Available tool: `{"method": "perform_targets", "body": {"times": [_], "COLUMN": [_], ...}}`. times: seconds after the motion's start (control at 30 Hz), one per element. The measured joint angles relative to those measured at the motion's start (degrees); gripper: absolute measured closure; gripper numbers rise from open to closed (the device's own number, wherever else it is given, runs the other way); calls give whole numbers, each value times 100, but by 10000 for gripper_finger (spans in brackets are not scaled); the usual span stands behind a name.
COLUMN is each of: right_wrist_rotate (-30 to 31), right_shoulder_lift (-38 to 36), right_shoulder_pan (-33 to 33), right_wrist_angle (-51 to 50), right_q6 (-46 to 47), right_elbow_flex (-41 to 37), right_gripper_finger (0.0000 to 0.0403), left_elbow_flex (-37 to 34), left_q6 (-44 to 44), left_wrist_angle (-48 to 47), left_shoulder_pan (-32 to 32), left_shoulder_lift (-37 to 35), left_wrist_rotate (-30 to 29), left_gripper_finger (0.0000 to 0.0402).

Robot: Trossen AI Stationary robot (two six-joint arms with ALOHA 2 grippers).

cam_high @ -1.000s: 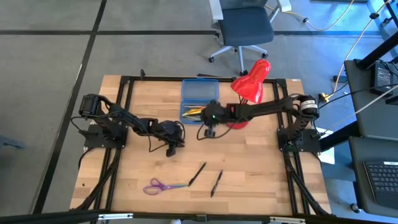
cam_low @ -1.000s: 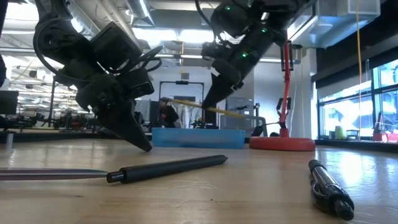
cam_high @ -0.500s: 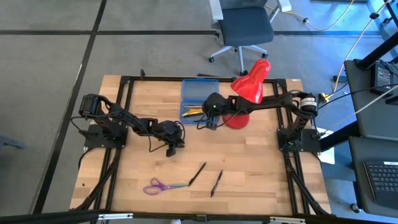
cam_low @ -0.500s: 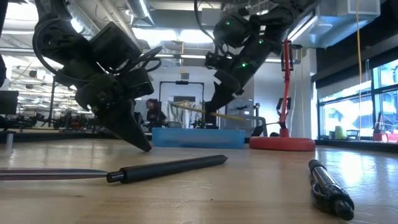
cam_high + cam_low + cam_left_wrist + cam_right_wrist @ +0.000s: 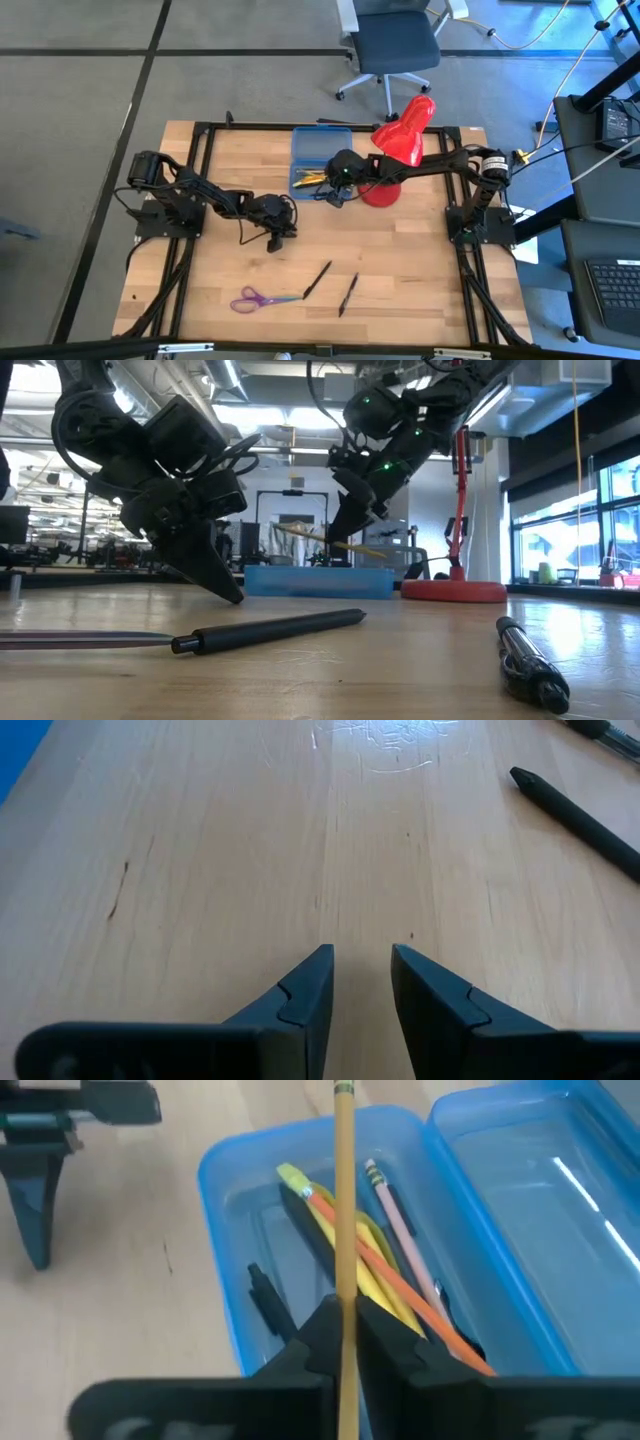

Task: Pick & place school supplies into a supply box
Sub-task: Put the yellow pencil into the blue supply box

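My right gripper [image 5: 344, 1325] is shut on a tan pencil [image 5: 344, 1200] above the open blue supply box [image 5: 318, 160], which lies near the table's far edge. Yellow and orange pencils [image 5: 350, 1250], a pale one and a black pen lie inside the box. My left gripper [image 5: 360, 955] hangs open just over bare wood left of centre [image 5: 272, 240], touching nothing. Purple-handled scissors [image 5: 258, 298] and two black pens [image 5: 317, 279] [image 5: 348, 293] lie flat near the table's near edge. My right gripper pinches the tan pencil's shaft [image 5: 345, 1295] between its two fingers, about mid-length. It comes slanting down from the table's right side [image 5: 345, 525]. The pencil [image 5: 330, 540] is lifted clear, roughly level, a little above the box, with its ferrule end [image 5: 344, 1088] pointing away from the wrist.
A red desk lamp [image 5: 400, 135] stands right of the box, close beside my right arm. The box's lid [image 5: 540, 1190] lies open on the table beyond the tray. An office chair stands on the floor beyond the far edge.
My right gripper has carried the pencil a short way toward the table's far edge, from beside the box's near rim to over its tray, staying shut on it. My left arm has kept still.
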Motion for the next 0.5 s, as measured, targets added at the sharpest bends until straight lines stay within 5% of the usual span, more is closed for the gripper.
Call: {"method": "perform_targets", "body": {"times": [0.5], "right_wrist_rotate": [3], "right_shoulder_lift": [490], "right_shoulder_pan": [9], "right_wrist_angle": [95], "right_q6": [-36], "right_elbow_flex": [-2], "right_gripper_finger": [372], "left_elbow_flex": [0], "left_q6": [0], "left_wrist_angle": [9], "left_shoulder_pan": [0], "left_shoulder_lift": [-1], "left_wrist_rotate": [0], "left_gripper_finger": [304]}}
